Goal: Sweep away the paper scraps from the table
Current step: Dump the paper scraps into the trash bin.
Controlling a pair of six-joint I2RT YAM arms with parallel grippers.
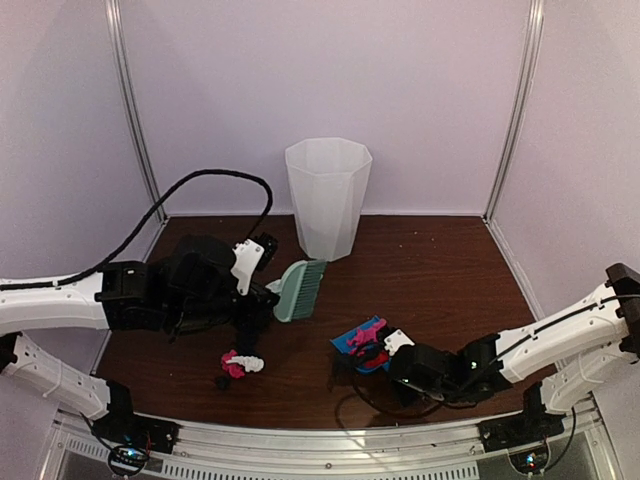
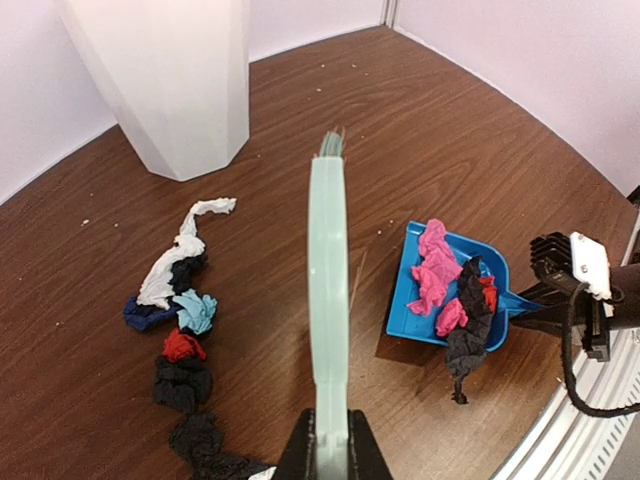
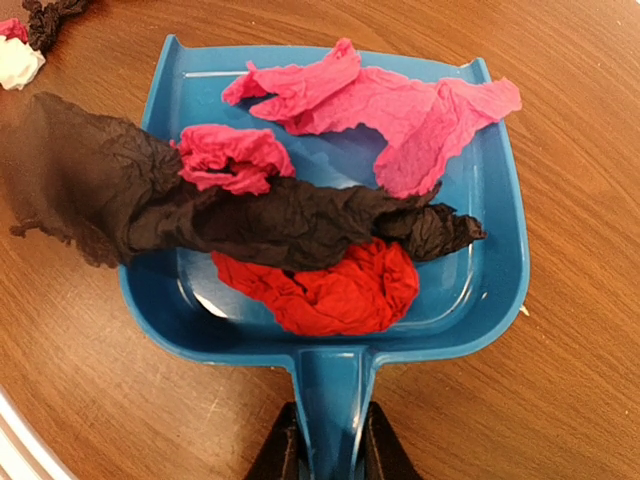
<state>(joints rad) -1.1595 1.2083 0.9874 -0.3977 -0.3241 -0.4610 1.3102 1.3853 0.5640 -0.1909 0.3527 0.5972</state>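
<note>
Toward the front edge of the table (image 1: 420,270), right of its middle, my right gripper (image 3: 330,450) is pinched tight on the handle of the blue dustpan (image 3: 480,300). The pan rests on the wood with pink, red and black pieces in it. My left gripper (image 2: 332,450) is clamped on the handle of the mint brush (image 2: 328,250), whose bristles point to the right. I can't tell whether they touch the wood. The loose paper scraps (image 2: 180,330) lie in a ragged line to the left of the brush, well apart from the pan.

What worries me most is the long black strip (image 3: 90,190). It hangs out over the pan's side wall, so any tilt or lift on my right could drag it back onto the table. On my left, the paper is light and crumpled. A fast or glancing stroke could flick pieces past the pan's mouth, or scatter them toward the front rail and over it.
</note>
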